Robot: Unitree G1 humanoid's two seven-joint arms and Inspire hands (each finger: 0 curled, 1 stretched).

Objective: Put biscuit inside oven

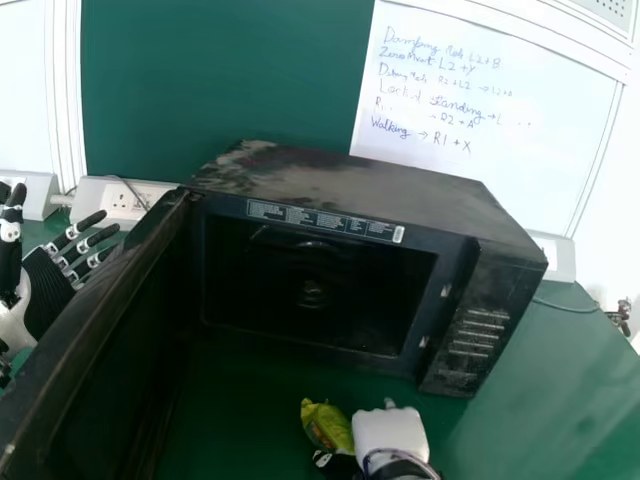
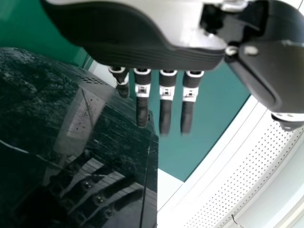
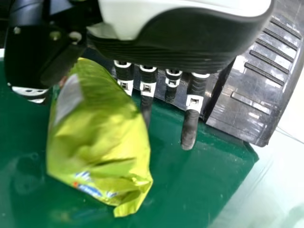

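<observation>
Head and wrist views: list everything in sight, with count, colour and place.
Oven: 1, black, on the table, door swung open.
Biscuit packet: 1, yellow-green, before the oven, at the right hand.
Table: 1, green, under the oven.
Wall board: 1, dark green, behind the oven.
Handwritten sheet: 1, white, right of the wall board.
Socket boxes: at least 3, white, behind the oven.
Cables: at least 2, pale, behind and right of the oven.
Perforated panel: at least 1, white, high up.
Left hand: 1, black and white, beyond the door.
Right hand: 1, black and white, beside the packet.
</observation>
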